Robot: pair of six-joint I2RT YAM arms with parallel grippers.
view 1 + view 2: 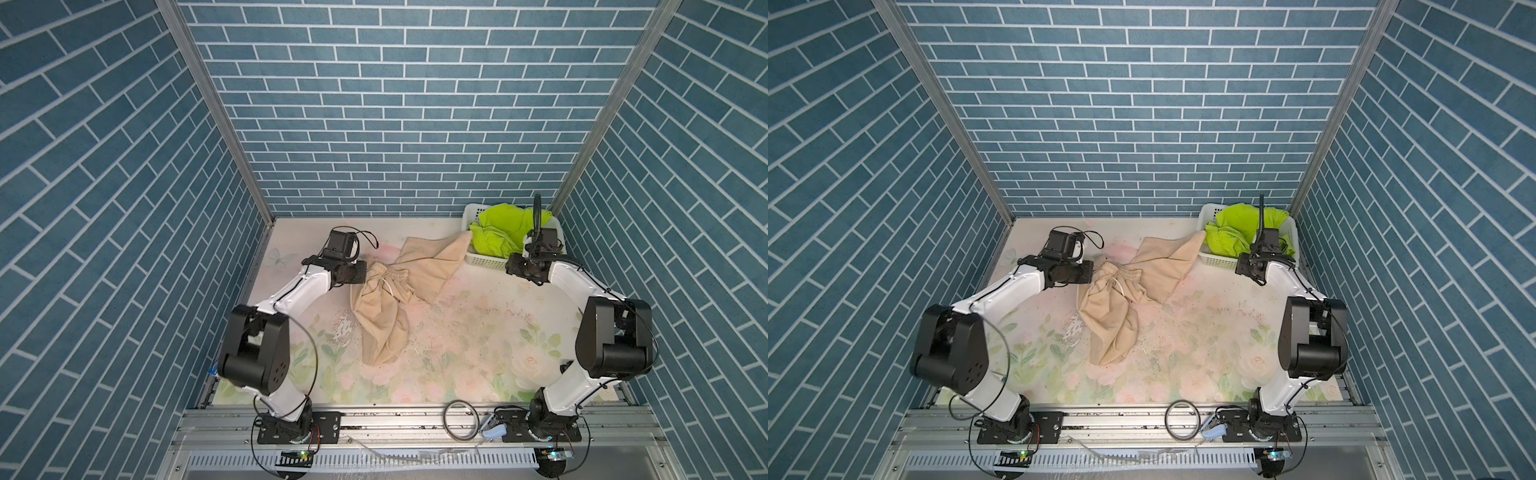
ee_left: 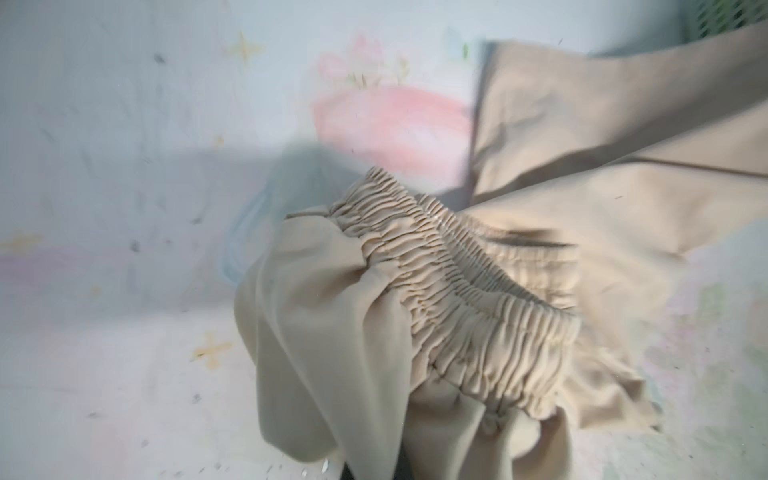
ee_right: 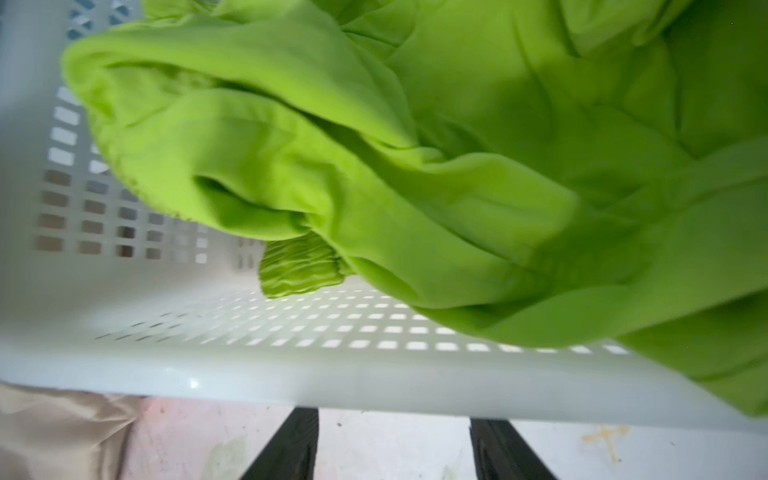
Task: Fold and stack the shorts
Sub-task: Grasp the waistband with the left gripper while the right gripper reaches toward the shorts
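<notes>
Two legs of beige shorts (image 1: 380,320) splay nearward and toward the basket (image 1: 484,259); left end effector (image 1: 366,272) clenches the waistband (image 2: 457,291), right end effector (image 3: 395,449) gapes empty

Both top views are bright and evenly lit from overhead. The table (image 1: 478,332) looks pale, almost washed out, and carries only faint, soft-edged shadows. Focus is sharp throughout. Wide-angle distortion splays the brick walls (image 1: 104,166) outward at 9 and 3 o'clock.

The left wrist view is smeared by motion blur. The table print is hazy, a grey shadow band runs from 9 o'clock to the centre, and only the gathered waistband of the beige shorts (image 2: 457,291) is fairly crisp.

In the right wrist view the green shorts (image 3: 457,187) are soft and blurred, shaded toward 3 o'clock. The basket (image 3: 332,374) rim glows overexposed, with a small glint near 8 o'clock.
</notes>
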